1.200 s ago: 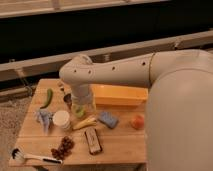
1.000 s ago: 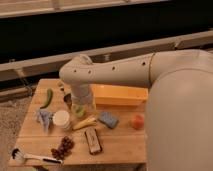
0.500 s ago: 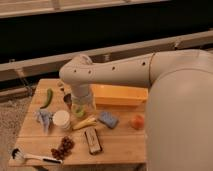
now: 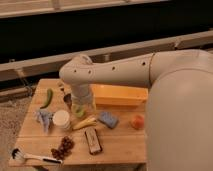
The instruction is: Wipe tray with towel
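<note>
Nothing moved | pincer well above wooden table, beside yellow tray, state cannot tell | dark wall behind

The gripper is held high just beside the left end of the yellow tray, which is set on a wooden table. The crumpled towel is seen well left of the tray. A blue sponge and a banana are placed just in front of it.
</note>
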`<state>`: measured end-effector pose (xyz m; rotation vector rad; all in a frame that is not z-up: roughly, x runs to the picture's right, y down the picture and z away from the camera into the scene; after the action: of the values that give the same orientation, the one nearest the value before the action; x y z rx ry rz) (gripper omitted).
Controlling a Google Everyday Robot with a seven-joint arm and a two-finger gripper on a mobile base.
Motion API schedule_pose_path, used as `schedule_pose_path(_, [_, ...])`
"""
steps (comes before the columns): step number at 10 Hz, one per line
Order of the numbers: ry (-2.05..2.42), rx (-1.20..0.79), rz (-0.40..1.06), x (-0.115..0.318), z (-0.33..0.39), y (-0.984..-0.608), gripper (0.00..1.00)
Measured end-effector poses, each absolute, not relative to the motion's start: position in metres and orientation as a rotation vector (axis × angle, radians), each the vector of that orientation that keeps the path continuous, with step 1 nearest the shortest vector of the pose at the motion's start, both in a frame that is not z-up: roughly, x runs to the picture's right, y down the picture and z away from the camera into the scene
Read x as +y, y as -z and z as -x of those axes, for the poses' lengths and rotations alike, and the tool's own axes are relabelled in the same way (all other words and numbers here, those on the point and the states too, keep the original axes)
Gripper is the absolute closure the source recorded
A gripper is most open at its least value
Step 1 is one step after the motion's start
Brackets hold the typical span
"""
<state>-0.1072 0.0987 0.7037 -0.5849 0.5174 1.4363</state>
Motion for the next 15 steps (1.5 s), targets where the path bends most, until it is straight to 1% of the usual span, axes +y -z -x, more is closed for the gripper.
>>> schedule_pose_path(12, [-1.436,0.516,0.584,0.098,0.108,-0.704,0.35])
schedule_pose_path(14, [-1.410,0.496,0.584,0.095,0.115,-0.703,0.35])
schedule_pose_path(15, [-1.382,0.474,0.582,0.090,0.129,-0.703,0.35])
